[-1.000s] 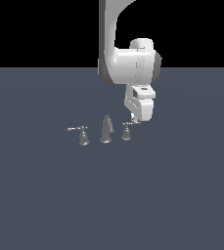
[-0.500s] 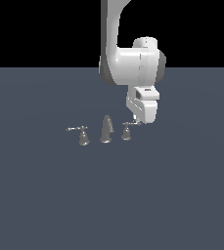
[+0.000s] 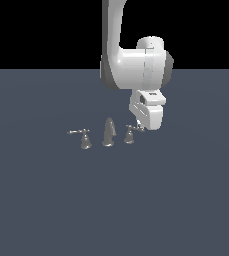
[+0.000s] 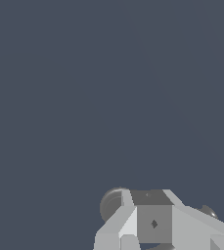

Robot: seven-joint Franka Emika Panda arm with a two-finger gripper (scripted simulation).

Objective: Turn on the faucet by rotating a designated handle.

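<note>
The small dull grey metal faucet (image 3: 107,133), a tapered spout between two lever handles, stands on the dark blue-grey table (image 3: 114,200); the designated handle (image 3: 130,133), the shorter thin grey lever on a flared conical base, sits at the exterior view's right; the white fingers (image 3: 142,129) hang at its lever tip, their opening not discernible; step in hand: engaging the lever; the next move likely calls for a sideways push to rotate it.

The faucet (image 3: 108,133) looks dull grey metal; the floor (image 3: 46,200) is matt slate-blue.
</note>
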